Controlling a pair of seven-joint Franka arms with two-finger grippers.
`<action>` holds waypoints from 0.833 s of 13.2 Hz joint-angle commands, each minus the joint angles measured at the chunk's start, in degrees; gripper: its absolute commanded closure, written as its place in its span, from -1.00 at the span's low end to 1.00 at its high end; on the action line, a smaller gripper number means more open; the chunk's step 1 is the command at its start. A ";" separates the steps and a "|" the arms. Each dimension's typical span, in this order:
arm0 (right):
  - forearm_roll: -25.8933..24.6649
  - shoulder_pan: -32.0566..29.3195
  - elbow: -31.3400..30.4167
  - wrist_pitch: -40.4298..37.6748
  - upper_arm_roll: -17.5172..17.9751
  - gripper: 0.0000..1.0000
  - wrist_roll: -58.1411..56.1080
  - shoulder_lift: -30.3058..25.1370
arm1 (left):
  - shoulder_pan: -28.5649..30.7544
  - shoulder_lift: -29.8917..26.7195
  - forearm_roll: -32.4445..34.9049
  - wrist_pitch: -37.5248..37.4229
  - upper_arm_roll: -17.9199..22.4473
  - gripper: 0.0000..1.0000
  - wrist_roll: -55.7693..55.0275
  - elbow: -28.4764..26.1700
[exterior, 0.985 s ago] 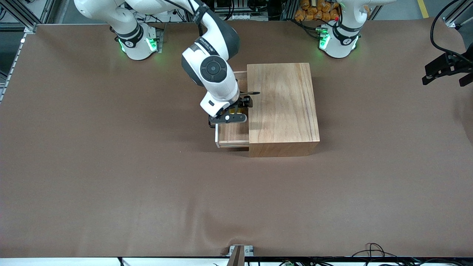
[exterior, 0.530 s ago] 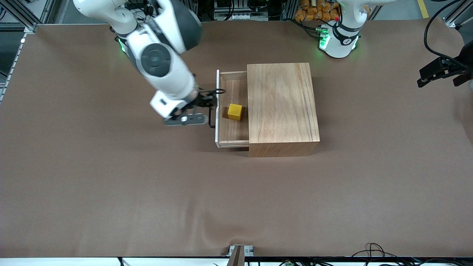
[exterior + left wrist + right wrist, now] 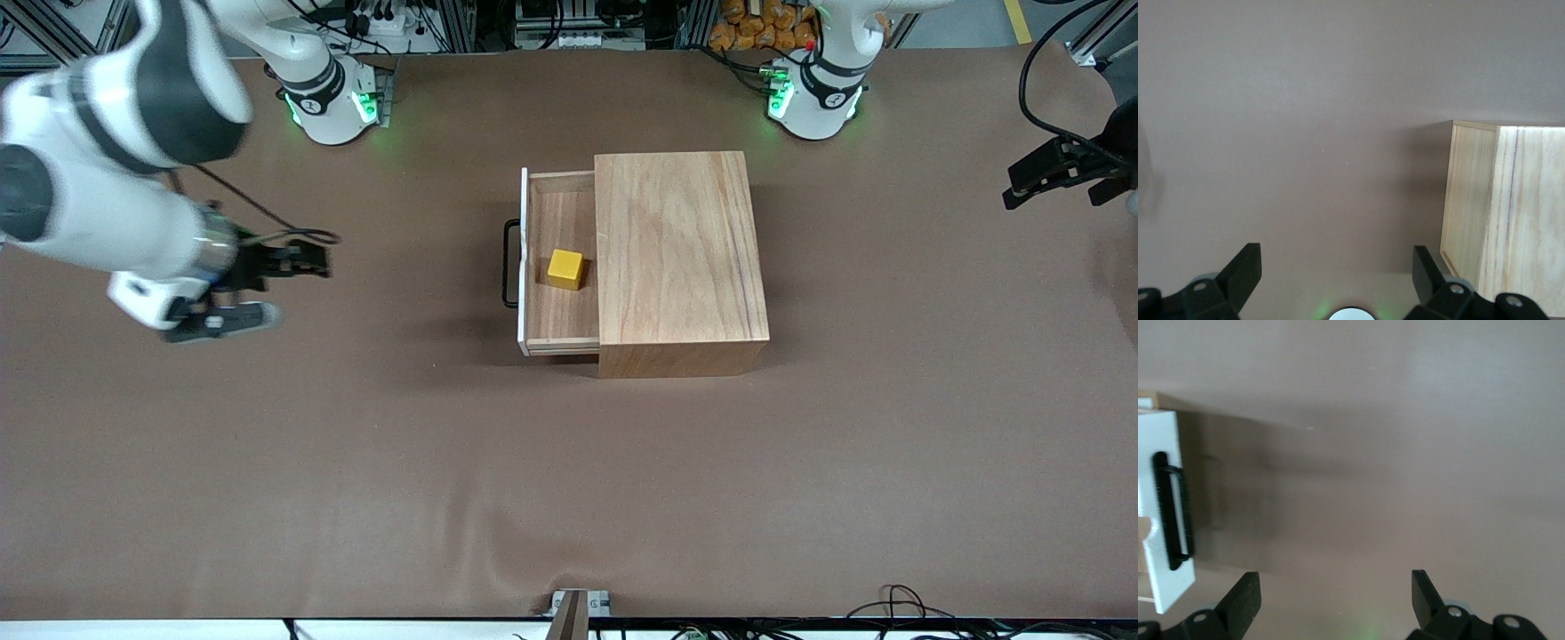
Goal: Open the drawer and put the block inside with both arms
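Block (image 3: pixel 565 268) inside open drawer (image 3: pixel 558 320).

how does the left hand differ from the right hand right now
The right hand hangs over bare table toward the right arm's end, facing the drawer front; the left hand waits at the left arm's end, beside the cabinet. The right hand looks larger in the front view. Both are open and hold nothing.

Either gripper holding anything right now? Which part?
Nothing held. Right gripper and left gripper are both open and empty; the block lies in the open drawer.
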 commanded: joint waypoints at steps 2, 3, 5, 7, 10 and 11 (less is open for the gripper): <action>-3.03 -5.44 -3.65 -1.67 1.41 -1.00 -0.91 -8.89 | -0.20 -0.93 0.37 0.58 0.22 -1.00 -0.04 -0.90; -8.28 -5.01 -2.60 -1.49 1.85 -1.00 -0.65 -9.25 | -0.20 -0.93 0.10 0.58 0.22 -1.00 -0.13 -0.99; -11.93 -5.61 1.61 -4.37 3.08 -1.00 -0.20 -9.25 | -0.20 -1.02 -0.07 0.49 0.22 -1.00 0.22 -0.99; -11.58 -6.32 2.41 -6.40 3.17 -1.00 -0.38 -10.56 | -0.11 -1.02 -0.60 0.32 0.22 -1.00 0.57 -1.08; -8.87 -7.90 2.50 -6.85 3.26 -1.00 -0.20 -11.10 | -0.11 -0.75 -0.34 0.32 0.31 -1.00 2.85 -0.90; -7.99 -8.86 2.50 -6.94 3.35 -1.00 -0.20 -11.10 | -0.11 -0.66 -0.42 0.32 0.39 -1.00 3.12 -0.90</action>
